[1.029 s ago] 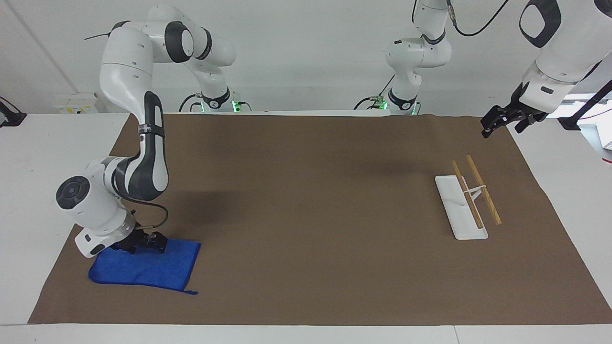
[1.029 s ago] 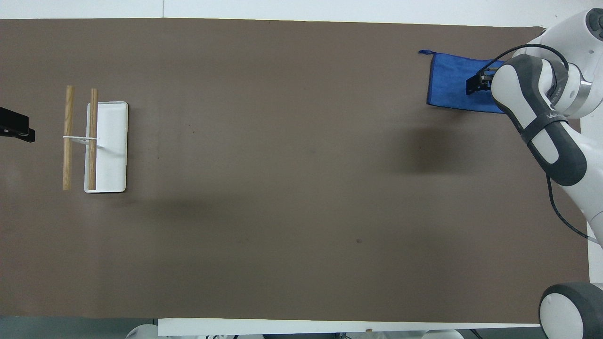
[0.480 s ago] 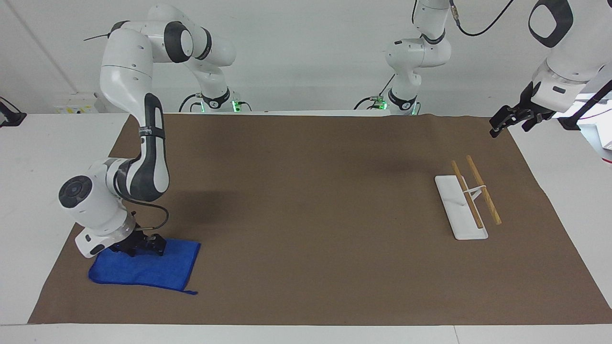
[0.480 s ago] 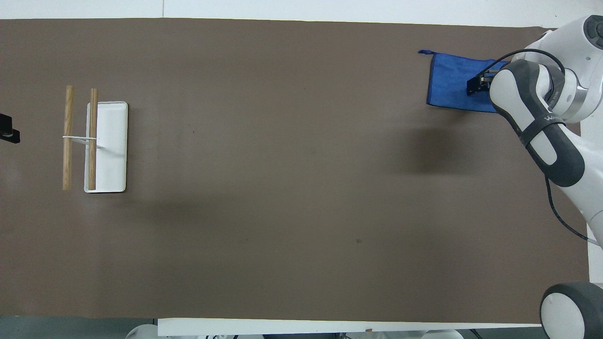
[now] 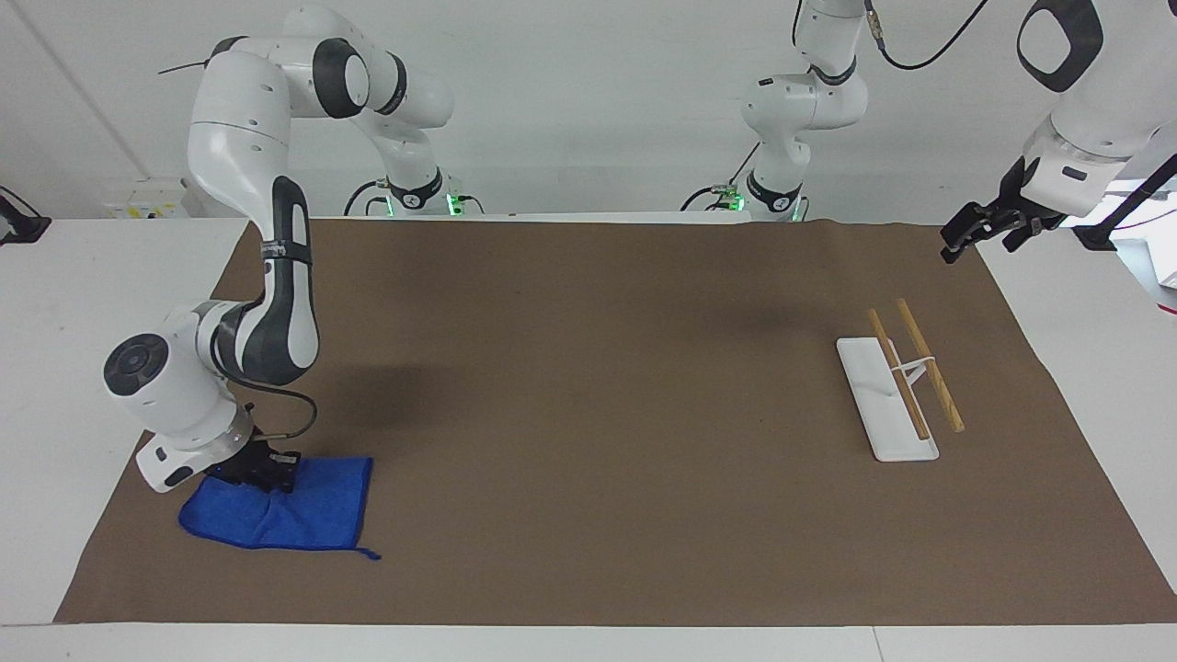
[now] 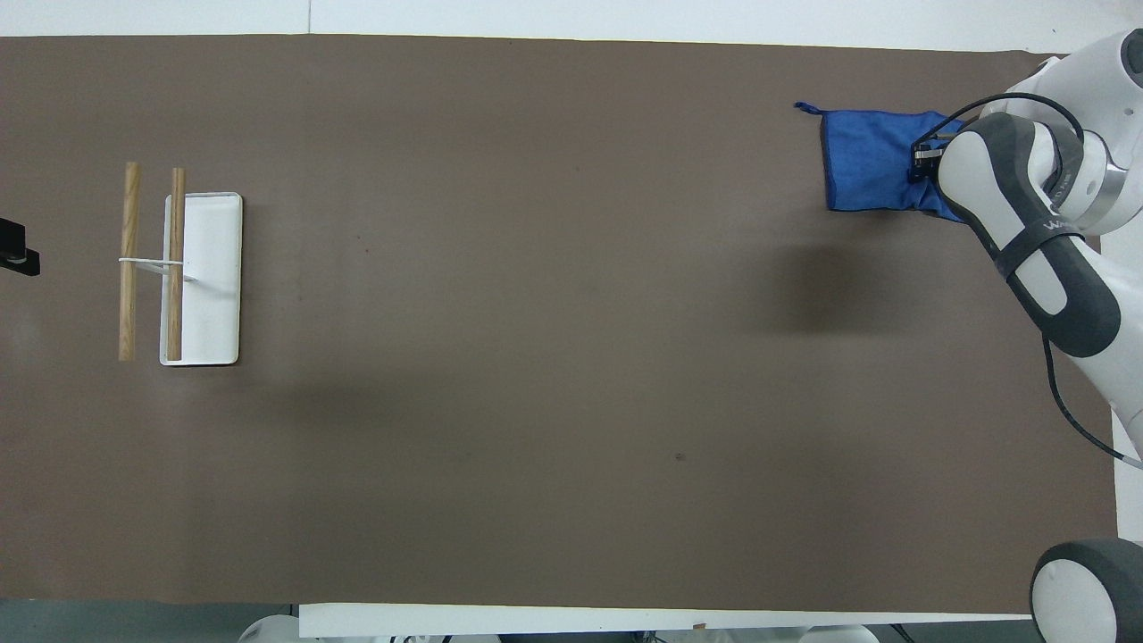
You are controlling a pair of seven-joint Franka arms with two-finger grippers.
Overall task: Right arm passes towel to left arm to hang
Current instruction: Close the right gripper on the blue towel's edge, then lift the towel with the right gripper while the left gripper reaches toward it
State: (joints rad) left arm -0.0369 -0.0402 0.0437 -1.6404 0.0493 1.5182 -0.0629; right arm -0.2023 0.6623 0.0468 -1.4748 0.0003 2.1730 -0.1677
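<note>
Lying flat at the right arm's end of the counter (image 5: 37, 386), the towel (image 5: 294, 515) is a soft royal-blue cloth with a rumpled edge and a thin loop trailing from one corner. In the facing view the right gripper (image 5: 262, 471) sits on the towel's edge, jaws closing on a pinch of the cloth, with a thin black cable looping from its wrist. A matte brown mat (image 5: 588, 386) covers most of the white counter. Toward the left arm's end stands a rack (image 5: 897, 386): a flat white oblong base with two slim, round wooden rails carried on a thin white wire support. Nothing stands on the mat between towel and rack. The left gripper (image 5: 986, 230) hangs in the air over the mat's corner, jaws apart.

In the overhead view the towel (image 6: 871, 161) shows as a rough rectangle, its loop at the corner farthest from the robots. The right gripper (image 6: 924, 161) is mostly covered by its own white and grey forearm. The rack (image 6: 201, 277) lies well apart from the towel, and only the black tip of the left gripper (image 6: 18, 248) shows at the picture's edge.
</note>
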